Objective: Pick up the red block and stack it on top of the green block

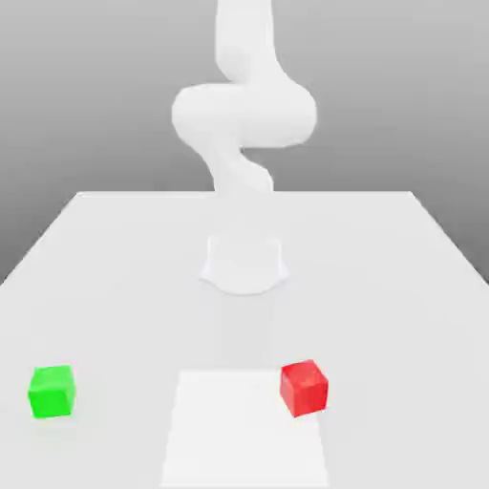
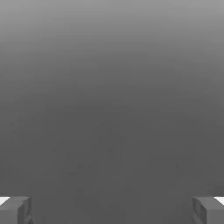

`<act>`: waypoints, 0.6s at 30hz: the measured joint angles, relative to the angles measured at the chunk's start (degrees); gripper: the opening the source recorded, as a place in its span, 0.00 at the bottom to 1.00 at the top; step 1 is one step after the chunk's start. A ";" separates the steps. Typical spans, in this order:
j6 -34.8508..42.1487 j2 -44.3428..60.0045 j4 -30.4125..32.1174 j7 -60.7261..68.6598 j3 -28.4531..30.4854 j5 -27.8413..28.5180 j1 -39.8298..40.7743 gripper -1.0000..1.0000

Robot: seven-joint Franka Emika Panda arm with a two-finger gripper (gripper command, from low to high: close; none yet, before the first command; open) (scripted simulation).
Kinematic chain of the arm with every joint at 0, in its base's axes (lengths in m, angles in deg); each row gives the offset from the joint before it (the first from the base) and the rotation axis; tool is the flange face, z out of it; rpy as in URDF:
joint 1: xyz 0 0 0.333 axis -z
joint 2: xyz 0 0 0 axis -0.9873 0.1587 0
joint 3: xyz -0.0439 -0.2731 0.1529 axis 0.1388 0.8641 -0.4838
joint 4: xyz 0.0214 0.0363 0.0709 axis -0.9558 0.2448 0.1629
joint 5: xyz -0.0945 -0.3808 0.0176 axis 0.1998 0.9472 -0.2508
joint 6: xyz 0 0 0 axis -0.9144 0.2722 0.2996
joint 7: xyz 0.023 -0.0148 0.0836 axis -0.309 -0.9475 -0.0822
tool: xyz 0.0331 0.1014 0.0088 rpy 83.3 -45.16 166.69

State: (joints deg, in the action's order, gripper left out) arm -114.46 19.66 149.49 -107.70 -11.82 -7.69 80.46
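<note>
A pale white surface (image 1: 105, 267) stretches across the exterior view, narrowing toward a straight far edge. Near the front edge, at the middle, a brighter white rectangular patch (image 1: 239, 430) lies flat on it (whether it is a sheet or only a marking cannot be told). Behind the surface hangs a plain grey backdrop (image 1: 86, 95), darker low down and lighter toward the top.

Red block (image 1: 304, 388), green block (image 1: 52, 391), white table (image 1: 115, 277), white arm (image 1: 244, 115).
</note>
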 joint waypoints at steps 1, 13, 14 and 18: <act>-1.38 2.18 1.44 0.14 -0.47 0.32 -0.22 0.50; -17.44 27.83 18.06 3.24 -4.13 2.02 -3.33 0.50; -18.94 30.18 19.55 3.78 -4.36 1.83 -3.71 0.50; -24.41 38.62 25.06 6.66 -5.30 -0.22 -5.82 0.50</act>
State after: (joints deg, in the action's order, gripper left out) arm -138.87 58.28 174.55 -101.04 -17.12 -7.92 74.64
